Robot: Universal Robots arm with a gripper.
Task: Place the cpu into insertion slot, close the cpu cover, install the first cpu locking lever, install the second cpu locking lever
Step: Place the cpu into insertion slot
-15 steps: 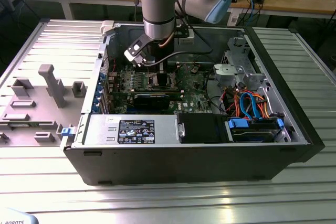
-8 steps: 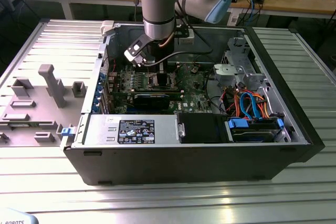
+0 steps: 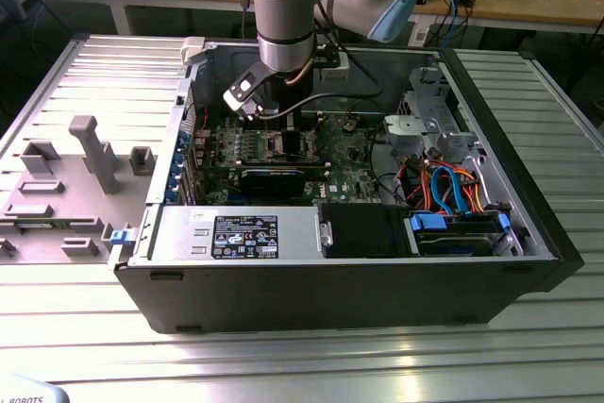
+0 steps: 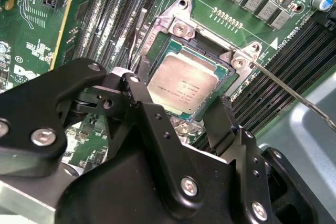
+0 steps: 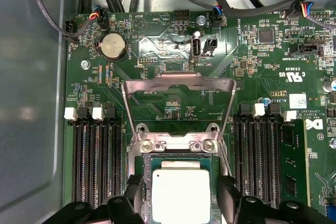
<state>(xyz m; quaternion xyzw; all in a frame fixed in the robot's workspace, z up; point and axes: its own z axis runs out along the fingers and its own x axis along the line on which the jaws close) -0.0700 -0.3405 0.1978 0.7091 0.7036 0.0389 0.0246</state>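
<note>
Cpu (image 5: 181,195) lies flat in the insertion slot (image 5: 146,179) on the green motherboard (image 3: 351,153) inside the open computer case (image 3: 330,299). At the exterior view's left a grey moulded tray (image 3: 57,186) lies beside the case; in the middle the arm (image 3: 283,7) reaches down, its gripper (image 5: 180,183) low over the slot, fingers (image 5: 133,190) spread wide, one just beside each side of the chip. To its right the cpu cover (image 5: 178,80) stands swung open; coloured cables (image 3: 451,186) crowd the case's right end.
</note>
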